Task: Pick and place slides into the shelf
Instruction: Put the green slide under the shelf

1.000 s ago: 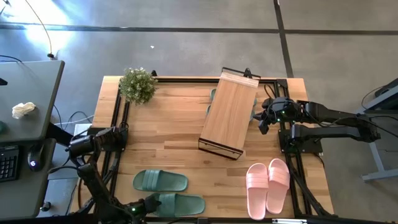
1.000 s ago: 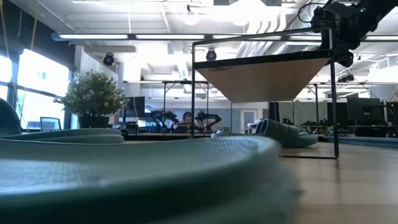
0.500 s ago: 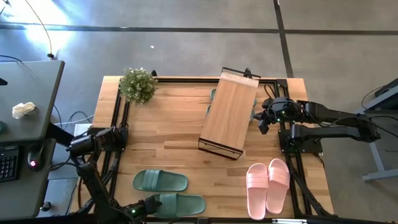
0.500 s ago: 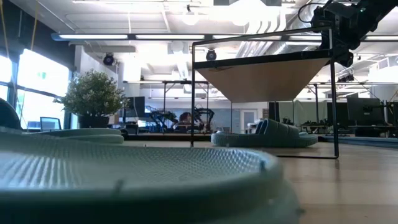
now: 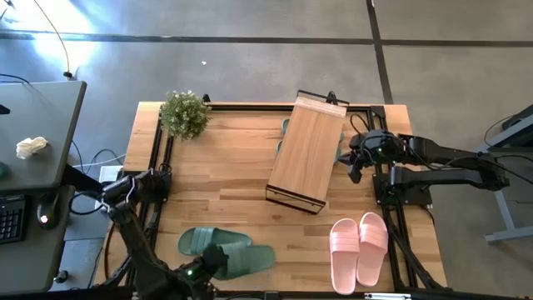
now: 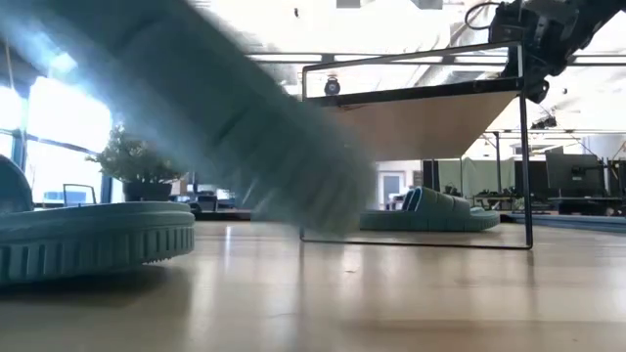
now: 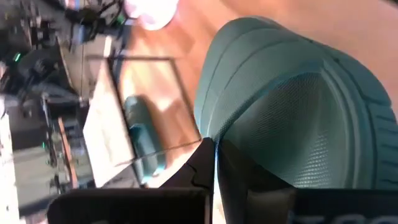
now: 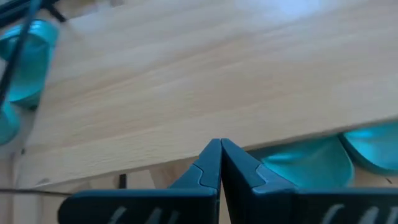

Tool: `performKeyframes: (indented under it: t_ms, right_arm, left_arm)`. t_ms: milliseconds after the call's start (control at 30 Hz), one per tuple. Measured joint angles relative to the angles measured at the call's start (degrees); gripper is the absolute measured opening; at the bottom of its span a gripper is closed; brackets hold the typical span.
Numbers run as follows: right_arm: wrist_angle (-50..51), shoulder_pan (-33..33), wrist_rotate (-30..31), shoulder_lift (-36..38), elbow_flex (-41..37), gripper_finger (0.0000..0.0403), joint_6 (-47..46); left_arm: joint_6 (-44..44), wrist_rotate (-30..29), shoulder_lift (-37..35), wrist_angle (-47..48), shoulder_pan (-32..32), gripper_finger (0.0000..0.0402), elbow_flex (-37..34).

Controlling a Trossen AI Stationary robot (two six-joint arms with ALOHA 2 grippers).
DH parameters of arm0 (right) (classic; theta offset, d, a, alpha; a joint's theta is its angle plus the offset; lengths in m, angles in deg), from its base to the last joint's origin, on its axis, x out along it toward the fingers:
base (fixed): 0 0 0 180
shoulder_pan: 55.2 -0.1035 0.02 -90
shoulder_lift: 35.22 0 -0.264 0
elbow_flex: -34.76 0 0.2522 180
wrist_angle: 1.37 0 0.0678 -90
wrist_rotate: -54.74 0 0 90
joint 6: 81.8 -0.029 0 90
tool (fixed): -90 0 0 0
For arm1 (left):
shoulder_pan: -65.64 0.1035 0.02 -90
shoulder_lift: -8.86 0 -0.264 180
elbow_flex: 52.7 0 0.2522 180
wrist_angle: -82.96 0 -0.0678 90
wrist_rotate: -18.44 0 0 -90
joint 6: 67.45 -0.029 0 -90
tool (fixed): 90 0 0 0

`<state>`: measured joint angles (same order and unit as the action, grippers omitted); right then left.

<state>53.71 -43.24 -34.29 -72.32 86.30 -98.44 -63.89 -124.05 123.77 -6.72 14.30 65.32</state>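
Note:
My left gripper (image 5: pixel 208 265) is shut on a green slide (image 5: pixel 243 258) near the table's front edge, and the slide is raised off the wood. In the low view this slide (image 6: pixel 225 108) is a blurred green shape slanting across the picture. Its partner (image 5: pixel 213 242) lies flat on its sole just behind it. A pink pair (image 5: pixel 360 248) lies side by side at the front right. The shelf (image 5: pixel 305 154) stands mid-table with green slides (image 6: pixel 430 210) on the tabletop under it. My right gripper (image 5: pixel 353 167) hangs shut beside the shelf's right side, touching nothing. My left gripper pinches the green slide at its left end (image 7: pixel 231 134) between its two fingers, which meet at the slide's rim. The fingers come slanting down from the table's near left side. The slide (image 7: pixel 298 106) hangs tilted and clear of the table, stretching away from the fingers toward the right.
A potted plant (image 5: pixel 184 114) stands at the far left corner. Dark frame rails (image 5: pixel 155 167) run along the table's left and right sides. Bare wood (image 5: pixel 225 167) lies between the plant, the shelf and the front slides. A grey desk (image 5: pixel 37 133) stands left of the table.
My left gripper has risen and gone toward the table's far and right side. It has taken the near green slide along. The slide lay flat by the front edge and now hangs tilted, clear of the table, partly over its partner.

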Motion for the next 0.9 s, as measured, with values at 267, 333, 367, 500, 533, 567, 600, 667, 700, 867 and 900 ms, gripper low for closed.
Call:
performKeyframes:
  t_ms: [267, 333, 367, 500, 533, 567, 600, 667, 700, 867, 900]
  right_arm:
    - [-5.65, -0.01, -6.02, 0.71, 0.02, 0.0000, 7.56]
    - [-6.41, 0.00, -6.58, 1.52, 0.04, 0.0000, 8.61]
    - [-6.59, 0.00, -6.82, 1.92, 0.04, 0.0000, 9.24]
    - [-6.92, -0.02, -6.93, 4.44, 0.04, 0.0000, 9.55]
    - [-7.17, -0.06, -6.94, 5.32, 0.04, 0.0000, 9.61]
    - [-7.55, -0.17, -7.07, 6.11, 0.04, 0.0000, 9.62]
    - [-8.04, -0.42, -7.24, 7.10, 0.04, 0.0000, 9.63]
    - [-9.41, -1.14, -7.57, 8.86, 0.07, 0.0000, 10.60]
    - [-10.36, -1.65, -7.77, 9.77, 0.07, 0.0000, 11.39]
    - [-16.52, -4.36, -8.73, 12.50, 0.13, 0.0000, 15.99]
    - [-17.73, -4.85, -9.04, 12.52, 0.13, 0.0000, 16.86]
  left_arm:
    - [2.17, -4.52, -0.02, 10.90, 4.44, 0.0000, 18.98]
    - [0.09, -6.18, -0.04, 11.40, 5.08, 0.0000, 24.53]
    - [-1.38, -6.79, -0.04, 11.46, 5.40, 0.0000, 27.34]
    - [-10.13, -9.80, -3.57, 5.04, 6.05, 0.0000, 28.21]
    - [-11.46, -10.04, -4.82, 4.43, 6.10, 0.0000, 27.50]
    - [-12.04, -10.13, -5.94, 4.18, 6.56, 0.0000, 27.33]
    - [-12.34, -10.09, -6.78, 4.27, 6.85, 0.0000, 27.45]
    - [-13.22, -10.25, -8.26, 4.63, 7.90, 0.0000, 27.51]
    - [-14.50, -10.43, -8.79, 4.56, 8.40, 0.0000, 27.49]
    - [-21.66, -7.51, -10.83, 3.93, 12.18, 0.0000, 27.48]
    - [-22.48, -6.44, -11.22, 3.66, 13.11, 0.0000, 27.47]
